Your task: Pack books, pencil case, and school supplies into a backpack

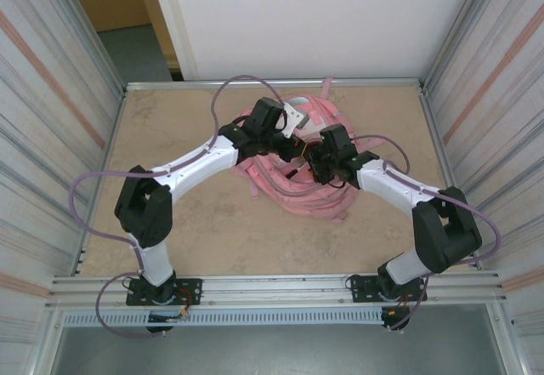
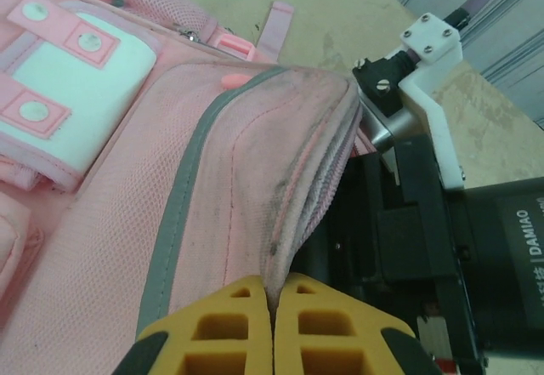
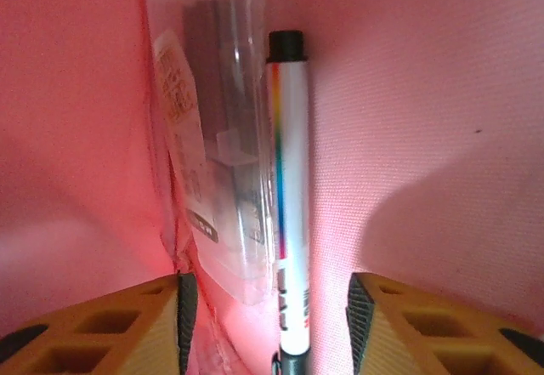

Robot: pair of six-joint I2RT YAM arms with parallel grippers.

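The pink backpack [image 1: 293,190] lies mid-table. My left gripper [image 2: 274,294] is shut on the edge of its opening flap [image 2: 306,179], pinching the pink fabric and holding the mouth up. My right gripper [image 3: 268,324] is down inside the backpack [image 3: 425,94] and stands open. Of the school supplies, a white marker pen [image 3: 287,188] with a black cap and a rainbow stripe lies between the right fingers with a gap on each side. A clear plastic packet [image 3: 217,154] rests beside it on the left. The books and the pencil case are out of view.
The right arm's black wrist [image 2: 442,239] sits just right of the held flap. Both wrists [image 1: 306,145] crowd together over the backpack. Corrugated walls [image 1: 51,120] close in the table on the left and right.
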